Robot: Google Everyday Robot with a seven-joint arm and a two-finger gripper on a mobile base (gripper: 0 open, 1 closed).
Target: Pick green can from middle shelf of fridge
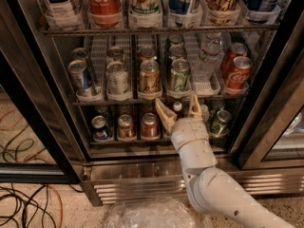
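The fridge stands open above a speckled floor with cables at the left. The green can sits at the front edge of the middle shelf, right of centre on this worktop, beside a gold-tan can. The end effector hangs just under that front edge, below the green can, its fingers spread and released, grasping nothing.
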